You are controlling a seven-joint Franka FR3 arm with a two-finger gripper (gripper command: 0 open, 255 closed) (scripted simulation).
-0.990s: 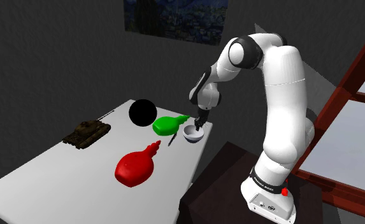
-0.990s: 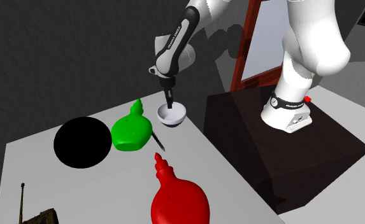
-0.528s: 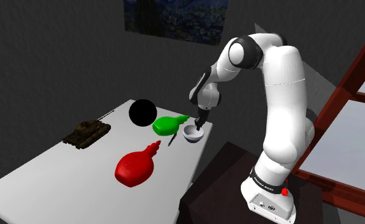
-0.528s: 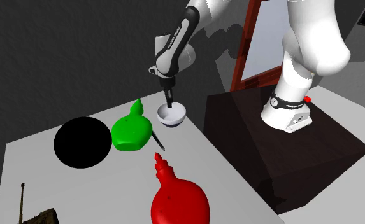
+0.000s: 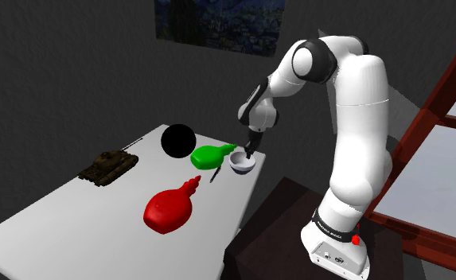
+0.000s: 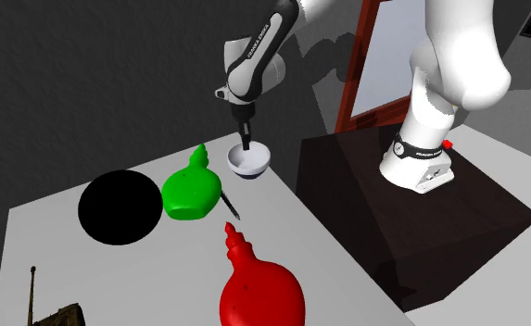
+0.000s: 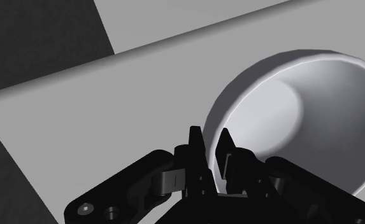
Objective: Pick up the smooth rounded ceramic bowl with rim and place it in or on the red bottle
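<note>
A white rounded bowl (image 5: 242,165) (image 6: 250,163) (image 7: 289,114) hangs just above the far right corner of the grey table (image 5: 75,216), tilted a little. My black gripper (image 5: 247,153) (image 6: 245,146) (image 7: 209,147) comes down from above and is shut on the bowl's rim, one finger inside and one outside. The red bottle (image 5: 170,208) (image 6: 257,292) lies on its side on the table, its ribbed neck pointing toward the bowl, well apart from it.
A green bottle (image 5: 210,156) (image 6: 191,190) lies right beside the bowl, with a thin dark stick (image 5: 215,174) (image 6: 229,206) next to it. A black ball (image 5: 177,141) and a model tank (image 5: 107,165) sit farther off. The table edge and the dark stand (image 5: 286,211) are close by.
The gripper has risen a little with the bowl, which has left the table surface. The arm's elbow has moved up; the other objects stay put.
</note>
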